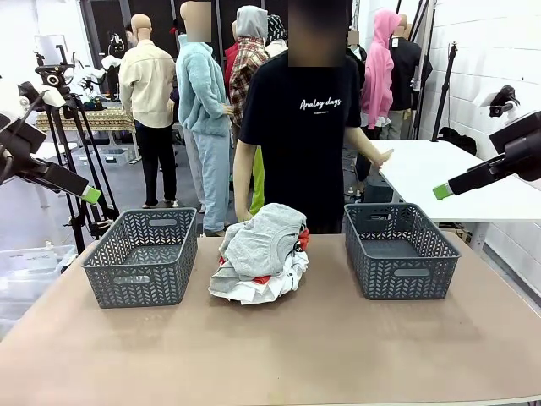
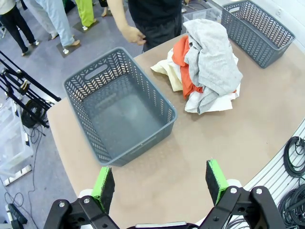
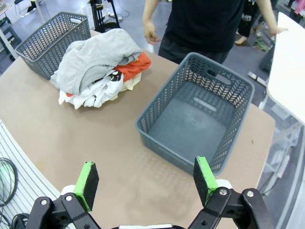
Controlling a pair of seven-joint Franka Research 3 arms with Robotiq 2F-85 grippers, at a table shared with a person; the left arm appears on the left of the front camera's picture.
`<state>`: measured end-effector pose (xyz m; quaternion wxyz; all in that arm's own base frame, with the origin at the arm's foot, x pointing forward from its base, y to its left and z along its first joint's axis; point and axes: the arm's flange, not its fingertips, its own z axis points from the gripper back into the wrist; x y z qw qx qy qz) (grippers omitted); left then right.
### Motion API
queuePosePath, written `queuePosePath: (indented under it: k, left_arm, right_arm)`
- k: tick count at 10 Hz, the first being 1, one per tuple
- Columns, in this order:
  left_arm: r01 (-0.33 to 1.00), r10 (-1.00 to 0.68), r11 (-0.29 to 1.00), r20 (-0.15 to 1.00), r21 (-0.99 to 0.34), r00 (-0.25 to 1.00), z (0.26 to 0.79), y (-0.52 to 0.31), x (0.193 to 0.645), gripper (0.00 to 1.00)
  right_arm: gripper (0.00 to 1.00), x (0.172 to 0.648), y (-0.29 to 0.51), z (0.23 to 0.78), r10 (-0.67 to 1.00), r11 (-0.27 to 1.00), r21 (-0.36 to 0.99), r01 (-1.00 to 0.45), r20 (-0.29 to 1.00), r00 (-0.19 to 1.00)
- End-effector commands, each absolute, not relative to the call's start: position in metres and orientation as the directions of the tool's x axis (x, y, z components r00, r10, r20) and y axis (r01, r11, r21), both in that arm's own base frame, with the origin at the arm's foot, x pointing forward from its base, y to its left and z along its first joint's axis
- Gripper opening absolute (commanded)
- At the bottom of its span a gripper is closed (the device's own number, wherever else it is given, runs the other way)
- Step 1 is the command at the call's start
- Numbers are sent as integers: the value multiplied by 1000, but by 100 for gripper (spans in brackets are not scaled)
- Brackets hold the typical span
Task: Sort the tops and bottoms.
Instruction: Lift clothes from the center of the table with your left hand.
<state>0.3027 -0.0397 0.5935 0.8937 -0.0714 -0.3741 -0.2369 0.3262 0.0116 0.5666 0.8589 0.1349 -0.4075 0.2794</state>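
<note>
Hovering raised at the worktop's point(image 1: 279, 355) left and right sides, our left end effector point(image 2: 159, 181) and right end effector point(image 3: 146, 178) gaped wide, empty; the tops point(image 1: 260, 254) lay heaped midway, well apart from both.

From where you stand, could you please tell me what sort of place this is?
Probably a robot test lab for clothes sorting: a brown table with a garment pile between a left basket and a right basket, and camera tripods beside it.

Holds the left pincer point(image 1: 91, 195) high at the left side, tip slanting down and inward. Holds the right pincer point(image 1: 442, 191) just as high at the right side, slanting inward too. Has both spread wide and empty, green pads point(image 2: 104, 185) well apart.
</note>
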Motion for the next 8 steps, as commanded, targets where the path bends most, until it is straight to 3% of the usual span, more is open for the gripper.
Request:
queuePosePath:
  k: [1, 8]
  left_arm:
    - [478, -367, 877, 706, 46, 606, 594, -39, 302, 100]
    - [478, -367, 877, 706, 46, 606, 594, -39, 302, 100]
  right_arm:
    - [100, 325, 12, 566, 375, 801, 8, -599, 774, 510]
    - [100, 325, 12, 566, 375, 801, 8, -599, 774, 510]
